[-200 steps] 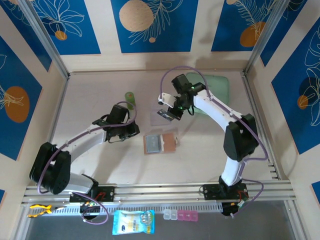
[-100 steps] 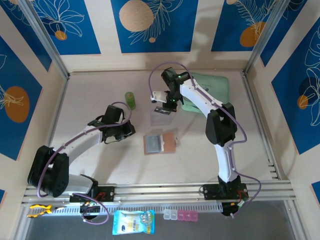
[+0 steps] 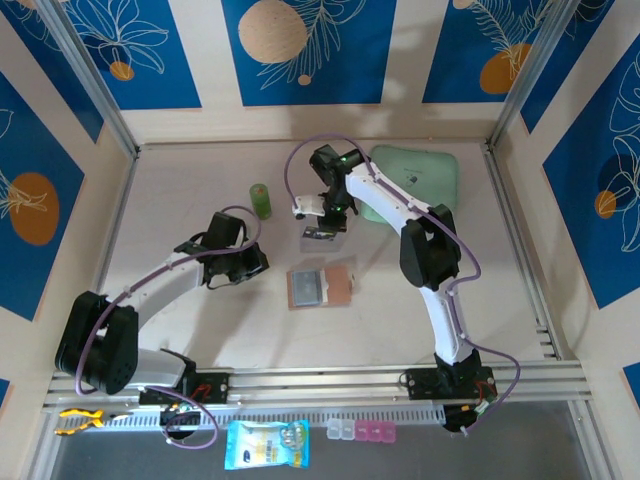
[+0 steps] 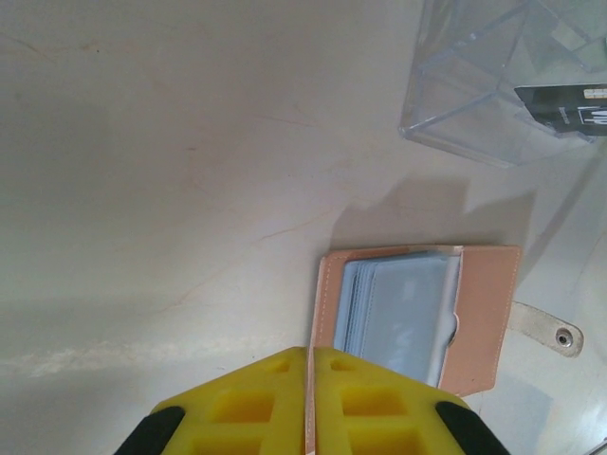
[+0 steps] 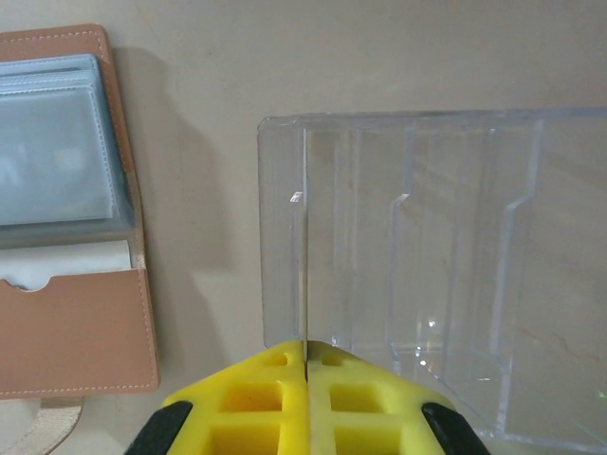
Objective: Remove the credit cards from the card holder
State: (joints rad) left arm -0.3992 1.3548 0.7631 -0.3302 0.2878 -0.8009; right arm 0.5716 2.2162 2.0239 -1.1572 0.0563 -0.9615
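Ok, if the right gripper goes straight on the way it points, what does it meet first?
The clear tray. The right gripper, shut on a credit card, points into its end slot, so the card would probably touch the slot floor first; depth is unclear.

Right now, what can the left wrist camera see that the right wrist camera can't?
Left wrist view's extras: a dark card seen through the clear box, and the snap on the strap of the wallet.
Right wrist view's extras: the stepped dividers inside that box, and a white card tucked in the wallet's pocket.
Shared: the open wallet, the clear box, the table, and each arm's own yellow fingers, shut: left fingers, right fingers.
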